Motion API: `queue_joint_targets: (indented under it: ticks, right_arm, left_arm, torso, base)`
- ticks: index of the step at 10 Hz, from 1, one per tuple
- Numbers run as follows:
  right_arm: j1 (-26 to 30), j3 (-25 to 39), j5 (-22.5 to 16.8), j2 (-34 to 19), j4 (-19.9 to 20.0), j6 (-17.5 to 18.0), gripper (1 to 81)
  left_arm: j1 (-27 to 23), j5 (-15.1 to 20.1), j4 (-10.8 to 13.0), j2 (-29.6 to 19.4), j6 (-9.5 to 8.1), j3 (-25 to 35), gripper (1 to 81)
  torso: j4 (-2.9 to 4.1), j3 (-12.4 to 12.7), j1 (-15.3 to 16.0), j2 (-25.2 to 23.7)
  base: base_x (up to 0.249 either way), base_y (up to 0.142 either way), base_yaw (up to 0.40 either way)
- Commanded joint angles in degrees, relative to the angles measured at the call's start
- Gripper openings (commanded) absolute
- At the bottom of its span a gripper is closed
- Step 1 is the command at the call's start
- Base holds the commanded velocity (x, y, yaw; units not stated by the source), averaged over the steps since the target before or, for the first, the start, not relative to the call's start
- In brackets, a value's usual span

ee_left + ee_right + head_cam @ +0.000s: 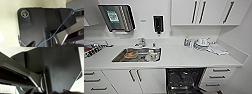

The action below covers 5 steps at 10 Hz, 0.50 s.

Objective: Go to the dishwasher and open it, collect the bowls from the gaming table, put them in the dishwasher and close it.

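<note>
Jaws-wise, can't tell if mine are spread or pressed together; dishwasher [184,80] sits open under the desk [184,58], dark racks showing.

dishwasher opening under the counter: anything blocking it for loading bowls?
Nothing visible blocks it. The dishwasher stands open under the white counter, right of the sink, its dark interior and wire rack exposed. The lowered door runs out of the head view, so I can't tell what lies on or in front of it.
</note>
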Motion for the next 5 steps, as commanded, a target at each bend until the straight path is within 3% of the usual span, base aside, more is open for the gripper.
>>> queue_joint_targets:
  ticks: [1, 2, 3, 4, 5]
  right_arm:
    - [0.7, -0.3, -2.0, 0.1, 0.9, -0.2, 81.1]
    - [0.7, -0.8, -1.9, 0.2, 4.4, -1.3, 81.1]
    - [0.6, -1.4, -2.0, 0.4, 10.4, -7.2, 81.1]
    - [1.0, -2.0, -2.2, 0.6, 19.6, -16.9, 81.1]
    - [1.4, -2.7, -2.8, 1.2, 31.3, -29.1, 81.1]
  left_arm:
    - [-1.5, 3.7, -0.6, -0.7, 0.04, 0.5, 81.1]
    - [-1.5, 3.7, -1.0, -0.6, 0.04, 0.5, 81.1]
    - [-1.5, 3.6, -1.3, -0.5, 0.04, 0.5, 81.1]
    - [-1.5, 3.6, -1.4, -0.4, 0.04, 0.5, 81.1]
    - [-1.5, 3.6, -1.4, -0.4, -0.05, 0.5, 81.1]
  torso:
    - [0.0, 0.0, -3.7, 5.7]
    - [0.0, 0.0, -4.9, 7.6]
    - [0.0, 0.0, -6.4, 9.8]
    - [0.0, 0.0, -7.6, 11.8]
    - [0.0, 0.0, -8.9, 13.8]
  base:
    - [0.0, 0.0, 0.0]
    - [0.0, 0.0, 0.0]
    - [0.0, 0.0, 0.0]
    - [0.0, 0.0, 0.0]
    - [0.0, 0.0, 0.0]
